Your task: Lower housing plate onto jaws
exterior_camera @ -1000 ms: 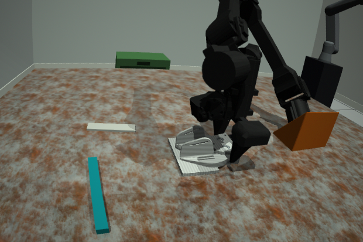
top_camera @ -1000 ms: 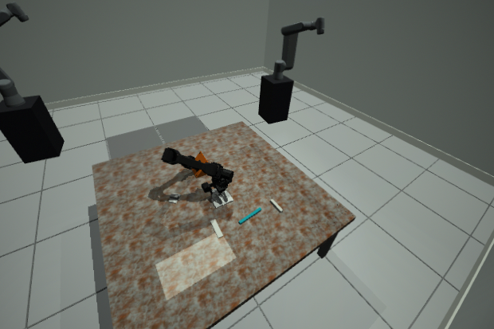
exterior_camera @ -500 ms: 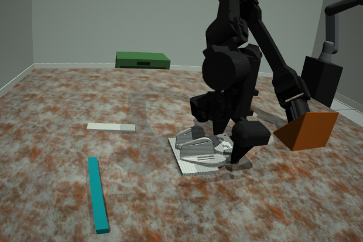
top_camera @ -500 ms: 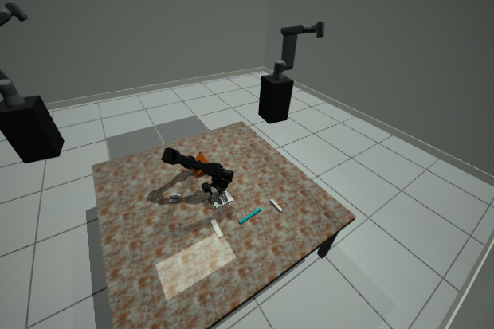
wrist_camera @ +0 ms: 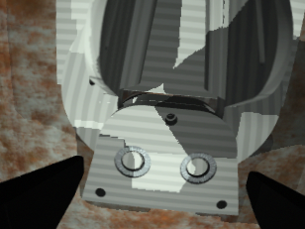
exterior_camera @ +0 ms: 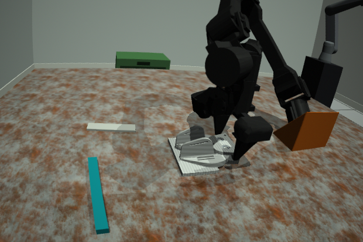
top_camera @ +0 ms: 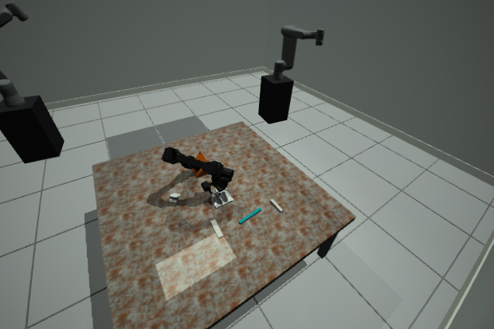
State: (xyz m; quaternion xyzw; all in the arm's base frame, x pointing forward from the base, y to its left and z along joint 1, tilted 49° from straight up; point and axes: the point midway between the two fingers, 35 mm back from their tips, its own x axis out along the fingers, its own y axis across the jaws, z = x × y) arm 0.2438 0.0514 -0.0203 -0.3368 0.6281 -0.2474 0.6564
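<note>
The grey housing plate (exterior_camera: 224,142) (wrist_camera: 158,179) lies across the rear ends of the two jaws, with a round pin end showing inside each of its two rings in the wrist view. The near jaw (exterior_camera: 197,148) and far jaw (exterior_camera: 185,138) stand side by side on the white ribbed base (exterior_camera: 190,170), pointing away from the plate. My gripper (exterior_camera: 226,146) (wrist_camera: 165,172) is open and empty. Its fingertips stand low, one at each side of the housing plate, with a narrow gap on each side in the wrist view. Shadows hide whether the plate is fully level and closed.
A teal bar (top_camera: 250,215) (exterior_camera: 98,194) and a pale bar (top_camera: 217,228) lie on the table. Another pale bar (top_camera: 276,205) lies beyond the teal one. A small white piece (top_camera: 174,197) lies left of the base. An orange wedge (top_camera: 200,157) (exterior_camera: 317,132) stands by the arm.
</note>
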